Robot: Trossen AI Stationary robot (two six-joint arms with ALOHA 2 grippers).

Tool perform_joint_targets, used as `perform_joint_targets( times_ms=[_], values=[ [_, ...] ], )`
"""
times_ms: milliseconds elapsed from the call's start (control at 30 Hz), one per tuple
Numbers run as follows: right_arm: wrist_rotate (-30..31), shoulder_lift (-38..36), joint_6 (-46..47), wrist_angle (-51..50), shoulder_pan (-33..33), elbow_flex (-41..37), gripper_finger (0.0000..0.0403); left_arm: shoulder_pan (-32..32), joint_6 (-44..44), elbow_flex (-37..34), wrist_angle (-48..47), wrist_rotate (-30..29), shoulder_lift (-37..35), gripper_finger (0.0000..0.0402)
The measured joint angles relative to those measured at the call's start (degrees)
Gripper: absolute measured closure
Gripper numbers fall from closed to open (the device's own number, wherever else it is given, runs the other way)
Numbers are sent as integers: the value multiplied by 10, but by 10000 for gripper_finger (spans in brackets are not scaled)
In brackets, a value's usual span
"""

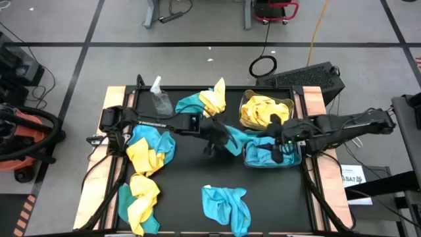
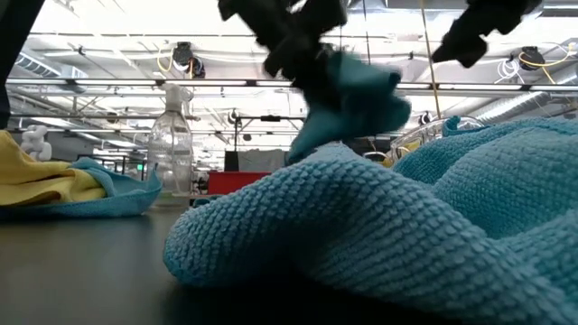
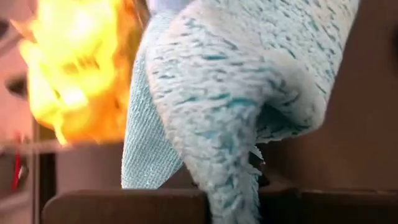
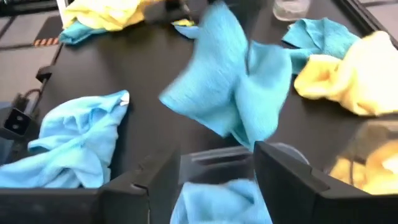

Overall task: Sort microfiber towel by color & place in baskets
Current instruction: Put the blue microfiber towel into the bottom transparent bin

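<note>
My left gripper [image 1: 217, 136] hovers over the middle of the table, shut on a teal blue microfiber towel [image 1: 235, 140] that fills the left wrist view [image 3: 236, 93]. Just right of it, my right gripper [image 4: 211, 168] stands open over the clear basket [image 1: 294, 160] that holds blue cloth [image 4: 217, 202]. The basket behind it [image 1: 289, 104] holds yellow towels [image 1: 262, 112]. Loose yellow and blue towels lie heaped at the left [image 1: 150, 150], at the near left corner [image 1: 138, 197] and at the far middle [image 1: 209, 100]. One blue towel [image 1: 227, 204] lies at the near middle. My left gripper pinches a bunched part of the blue towel [image 2: 339, 72] between its fingers, coming slantwise from above and from the table's left. The towel hangs below the fingers in slack folds [image 4: 230, 87]. The place of contact is hidden by the cloth itself.
A clear spray bottle [image 1: 160, 99] stands at the far left of the table. The towel heaps take up the left side. Bare dark tabletop [image 1: 191, 171] lies in the middle, between the heaps, the near blue towel and the baskets.
</note>
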Motion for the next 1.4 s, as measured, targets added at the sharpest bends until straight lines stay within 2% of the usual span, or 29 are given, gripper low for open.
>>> perform_joint_targets(
  times_ms=[133,467,733,833,1033,1200,1400],
  values=[
    [18,-51,42,-54,19,0,211,2,2,36,57,35,-1,385],
    [49,-145,131,-172,34,0,211,9,-22,36,273,102,31,385],
    [49,-157,139,-185,34,0,211,10,-62,36,438,132,98,386],
    [49,-157,143,-200,34,0,211,12,-85,37,468,148,122,386],
    [45,-159,153,-246,34,0,211,17,-128,52,472,175,168,386],
    [44,-160,119,-218,34,0,205,17,-139,73,452,191,201,386],
    [48,-160,100,-183,34,0,171,17,-140,82,412,193,214,378]
  ],
)
